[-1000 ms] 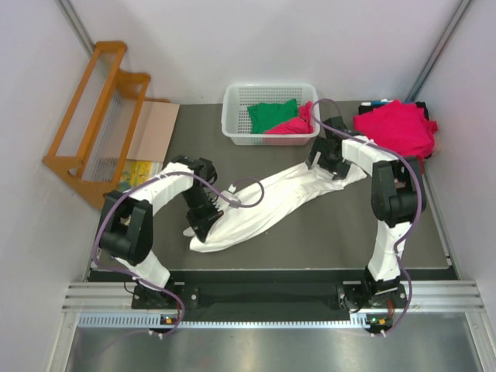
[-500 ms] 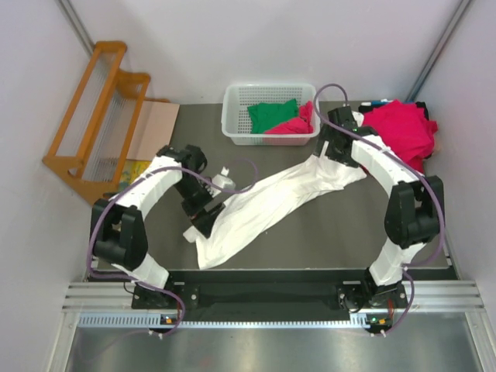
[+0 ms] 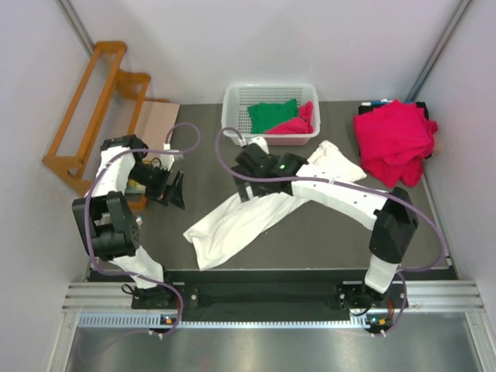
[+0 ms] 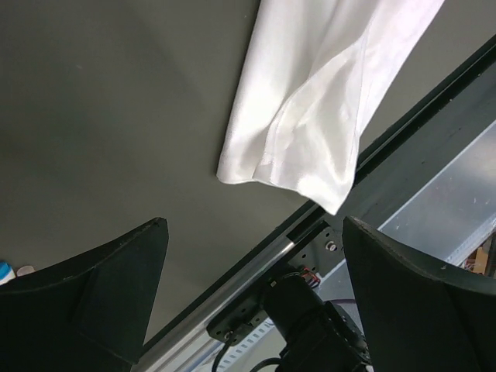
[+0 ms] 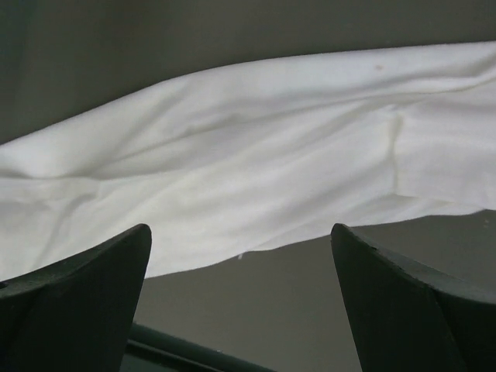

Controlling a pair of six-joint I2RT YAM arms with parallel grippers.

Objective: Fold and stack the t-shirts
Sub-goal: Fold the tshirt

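White t-shirt (image 3: 256, 213) lies stretched diagonally across tabletop (image 3: 325, 232) centre. Left jaws gape wide, empty, at left edge. Right jaws gape wide, empty, above shirt. Pink t-shirts (image 3: 391, 139) piled far right.

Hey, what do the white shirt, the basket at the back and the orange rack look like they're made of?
White t-shirt: soft matte cloth, probably cotton knit; it lies rumpled, with folds and a stitched hem. Basket: white plastic, judging by its moulded lattice walls. Orange rack: looks like varnished wood, though the view leaves that open.
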